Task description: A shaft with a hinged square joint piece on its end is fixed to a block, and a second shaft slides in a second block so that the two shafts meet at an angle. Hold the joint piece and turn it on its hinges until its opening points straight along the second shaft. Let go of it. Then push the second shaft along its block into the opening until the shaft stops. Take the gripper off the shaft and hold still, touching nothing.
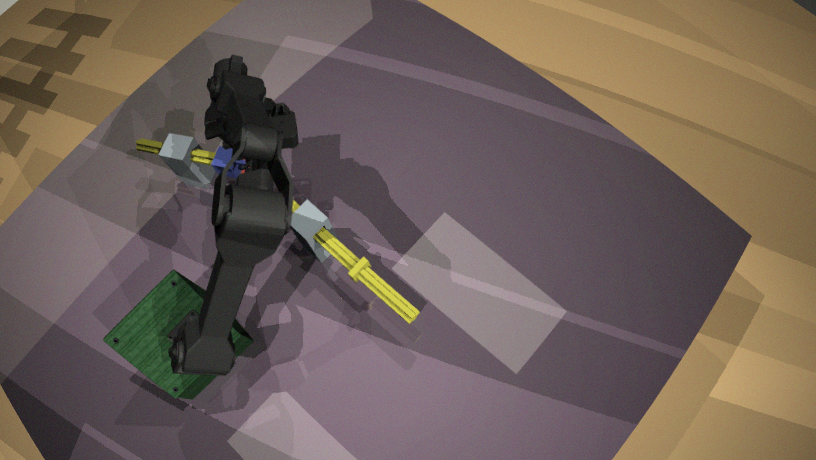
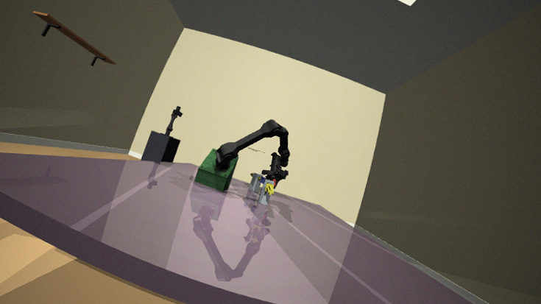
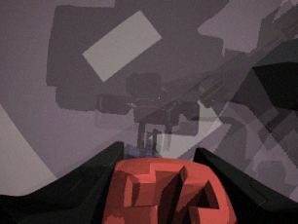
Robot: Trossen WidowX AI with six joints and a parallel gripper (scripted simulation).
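The fixed yellow shaft (image 1: 149, 146) runs through a grey block (image 1: 178, 151) at the back left. A blue hinge part (image 1: 221, 161) sits on its end, with a bit of the red joint piece (image 1: 243, 171) (image 3: 173, 212) beside it. In the wrist view the red piece fills the bottom, its square opening facing the camera, between my dark fingers. My gripper (image 3: 160, 152) (image 2: 275, 177) is shut on it; the arm hides it in the overhead view. The second yellow shaft (image 1: 365, 274) (image 2: 269, 189), with a small collar (image 1: 359, 268), sticks well out of the second grey block (image 1: 311, 225).
The arm's green base (image 1: 149, 328) (image 2: 217, 171) stands at the front left of the purple table (image 1: 571, 228). The forearm hangs over the space between the two blocks. A dark stand (image 2: 162, 146) is off the table at the back.
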